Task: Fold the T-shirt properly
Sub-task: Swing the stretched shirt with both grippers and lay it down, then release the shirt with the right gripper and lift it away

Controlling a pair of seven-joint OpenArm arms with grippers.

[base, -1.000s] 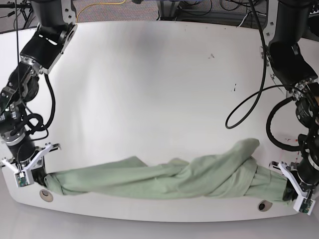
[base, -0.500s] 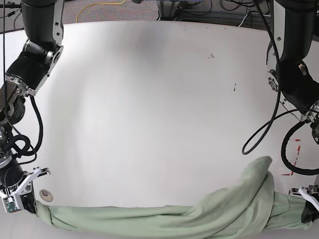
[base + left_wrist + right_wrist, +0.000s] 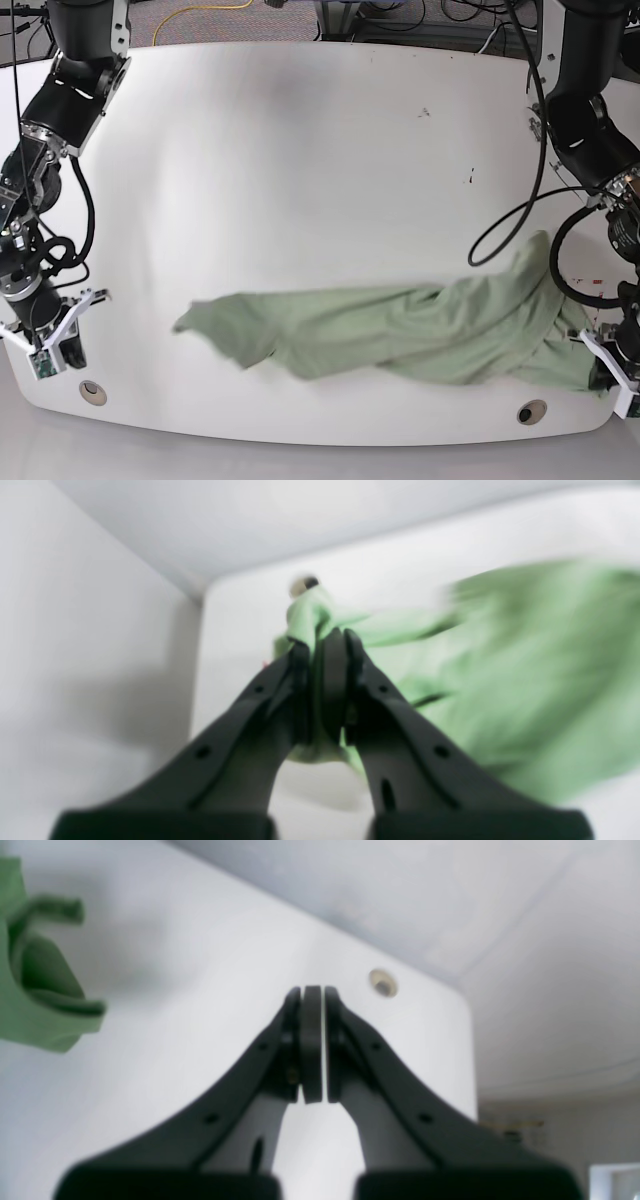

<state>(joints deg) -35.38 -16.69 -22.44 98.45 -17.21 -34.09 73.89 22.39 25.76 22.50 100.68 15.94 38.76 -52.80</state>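
Note:
The pale green T-shirt point(image 3: 400, 335) swings bunched in a long band above the front of the white table point(image 3: 300, 180). Its end on the base view's right is pinched in my left gripper point(image 3: 603, 372), which is shut on the fabric. The left wrist view shows the same grip, my left gripper point(image 3: 322, 645) closed on the T-shirt point(image 3: 525, 680). The shirt's other end swings loose above the table. My right gripper point(image 3: 68, 350) is shut on nothing, near the table's front corner. The right wrist view shows my right gripper point(image 3: 312, 995) with the T-shirt point(image 3: 30, 990) off to its left.
Two round inserts point(image 3: 92, 392) point(image 3: 531, 411) sit in the table near its front edge, one of them point(image 3: 383, 982) just beyond my right gripper. A red mark point(image 3: 590, 283) shows by the left arm. Black cables hang from both arms.
The shirt's end has come out of my right gripper and now swings free above the table. The shirt has moved back from the front edge, still held by my left gripper.

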